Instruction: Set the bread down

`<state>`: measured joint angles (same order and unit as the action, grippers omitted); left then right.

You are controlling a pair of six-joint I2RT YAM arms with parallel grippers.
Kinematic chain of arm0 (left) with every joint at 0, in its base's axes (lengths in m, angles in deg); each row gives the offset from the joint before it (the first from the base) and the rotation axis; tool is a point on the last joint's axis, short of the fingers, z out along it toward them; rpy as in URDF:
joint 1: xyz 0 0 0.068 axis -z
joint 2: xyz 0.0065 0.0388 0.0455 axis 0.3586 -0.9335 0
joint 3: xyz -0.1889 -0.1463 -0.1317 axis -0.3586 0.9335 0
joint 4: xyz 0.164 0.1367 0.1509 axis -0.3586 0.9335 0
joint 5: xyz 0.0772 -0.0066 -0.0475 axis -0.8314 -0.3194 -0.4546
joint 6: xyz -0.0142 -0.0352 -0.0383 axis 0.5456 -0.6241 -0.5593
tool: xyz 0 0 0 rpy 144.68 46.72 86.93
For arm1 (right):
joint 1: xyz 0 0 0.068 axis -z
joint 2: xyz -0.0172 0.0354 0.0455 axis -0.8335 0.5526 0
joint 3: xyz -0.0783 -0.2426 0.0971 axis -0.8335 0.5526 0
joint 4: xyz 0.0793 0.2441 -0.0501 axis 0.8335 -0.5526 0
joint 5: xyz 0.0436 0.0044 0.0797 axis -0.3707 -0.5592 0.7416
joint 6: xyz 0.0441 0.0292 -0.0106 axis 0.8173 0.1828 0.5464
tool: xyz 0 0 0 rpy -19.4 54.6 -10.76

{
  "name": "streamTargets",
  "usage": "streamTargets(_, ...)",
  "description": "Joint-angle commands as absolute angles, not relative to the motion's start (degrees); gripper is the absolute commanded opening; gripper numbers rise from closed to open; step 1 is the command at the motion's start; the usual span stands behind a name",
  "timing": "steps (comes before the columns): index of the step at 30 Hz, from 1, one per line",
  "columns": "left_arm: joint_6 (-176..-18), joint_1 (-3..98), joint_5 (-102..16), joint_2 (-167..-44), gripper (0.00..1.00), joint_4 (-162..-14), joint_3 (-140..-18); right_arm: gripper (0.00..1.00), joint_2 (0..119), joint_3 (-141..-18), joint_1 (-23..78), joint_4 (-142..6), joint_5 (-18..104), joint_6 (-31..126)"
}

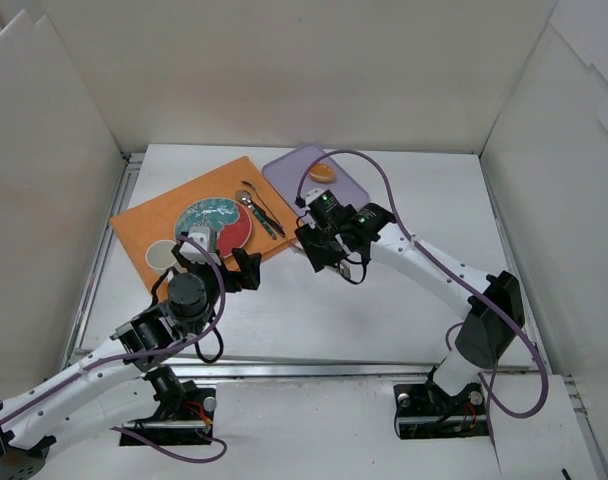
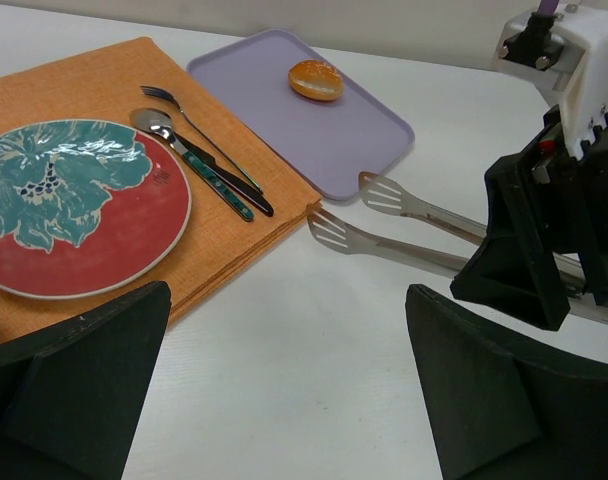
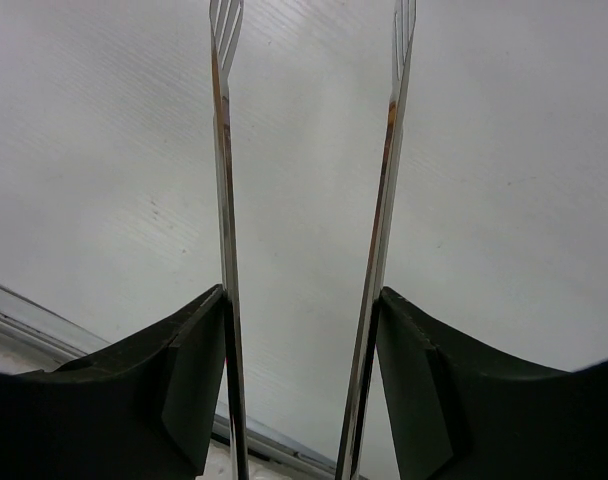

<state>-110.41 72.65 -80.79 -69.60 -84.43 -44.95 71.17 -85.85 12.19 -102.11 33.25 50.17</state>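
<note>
The bread (image 1: 322,172) is a small golden bun lying at the far end of the purple tray (image 1: 289,172). It also shows in the left wrist view (image 2: 316,79) on the tray (image 2: 314,145). My right gripper (image 1: 320,248) is shut on metal tongs (image 3: 224,200). Both fingers press on the tong arms, whose tips stand spread apart. In the left wrist view the tong tips (image 2: 336,232) hover just past the near edge of the tray, short of the bread. My left gripper (image 1: 219,262) is open and empty above bare table (image 2: 284,400), near the front of the orange mat.
An orange placemat (image 1: 164,215) carries a red and teal plate (image 1: 216,222), a white cup (image 1: 164,257) and a fork, spoon and knife (image 1: 259,210). White walls enclose the table on the left, back and right.
</note>
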Motion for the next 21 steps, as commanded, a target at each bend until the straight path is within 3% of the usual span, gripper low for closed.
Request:
streamTargets(1,-110.3,72.4,-81.5,-68.9,1.0,-86.4,-46.0,0.54,70.8,-90.3,12.3,-105.8,30.3,50.7)
streamTargets(9,-110.6,72.4,-81.6,-69.4,1.0,-86.5,-45.7,0.55,76.8,-106.5,17.2,-109.8,28.0,48.2)
streamTargets(21,-110.7,72.4,-82.4,-68.6,1.0,-86.2,-45.4,0.55,104.8,-140.8,31.9,-110.1,35.1,39.8)
